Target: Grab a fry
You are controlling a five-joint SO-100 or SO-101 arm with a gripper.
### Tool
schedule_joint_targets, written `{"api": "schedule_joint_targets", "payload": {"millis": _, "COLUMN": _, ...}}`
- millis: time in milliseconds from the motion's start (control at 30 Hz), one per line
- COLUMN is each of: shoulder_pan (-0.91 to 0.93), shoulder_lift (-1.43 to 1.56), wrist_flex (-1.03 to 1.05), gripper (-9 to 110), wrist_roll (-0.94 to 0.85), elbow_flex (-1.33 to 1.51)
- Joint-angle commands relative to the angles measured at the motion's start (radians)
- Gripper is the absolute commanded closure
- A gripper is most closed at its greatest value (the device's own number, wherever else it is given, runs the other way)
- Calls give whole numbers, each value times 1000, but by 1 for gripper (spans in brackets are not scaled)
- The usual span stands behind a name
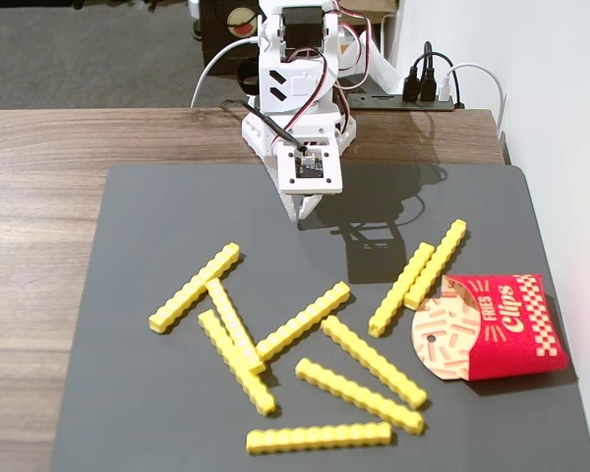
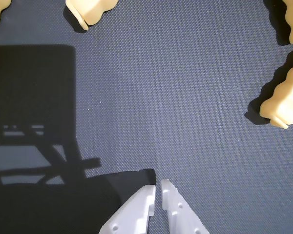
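Note:
Several bright yellow crinkle-sided fries lie scattered on the dark grey mat (image 1: 128, 413). The nearest to the arm are one on the left (image 1: 195, 287), one in the middle (image 1: 303, 321) and a pair on the right (image 1: 437, 264). My white gripper (image 1: 305, 209) hangs over bare mat at the mat's far side, apart from every fry. In the wrist view the gripper (image 2: 157, 184) has its fingers almost together with nothing between them. Only fry ends show there, at the top (image 2: 90, 9) and at the right edge (image 2: 283, 97).
A red "Fries" carton (image 1: 501, 329) lies on its side at the mat's right, its mouth facing left. The arm's base (image 1: 295, 88) stands on the wooden table (image 1: 39, 197) behind the mat. Cables and a power strip (image 1: 423, 88) are at the back right by the white wall.

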Motion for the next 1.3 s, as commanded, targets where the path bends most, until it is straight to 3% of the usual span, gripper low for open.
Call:
{"api": "schedule_joint_targets", "payload": {"millis": 0, "shoulder_pan": -14, "shoulder_lift": 6, "wrist_flex": 14, "gripper": 101, "wrist_roll": -8, "elbow_flex": -2}}
{"api": "schedule_joint_targets", "payload": {"millis": 700, "shoulder_pan": -17, "shoulder_lift": -3, "wrist_flex": 17, "gripper": 101, "wrist_roll": 23, "elbow_flex": -21}}
{"api": "schedule_joint_targets", "payload": {"millis": 1267, "shoulder_pan": 179, "shoulder_lift": -397, "wrist_flex": -12, "gripper": 101, "wrist_roll": 170, "elbow_flex": -347}}
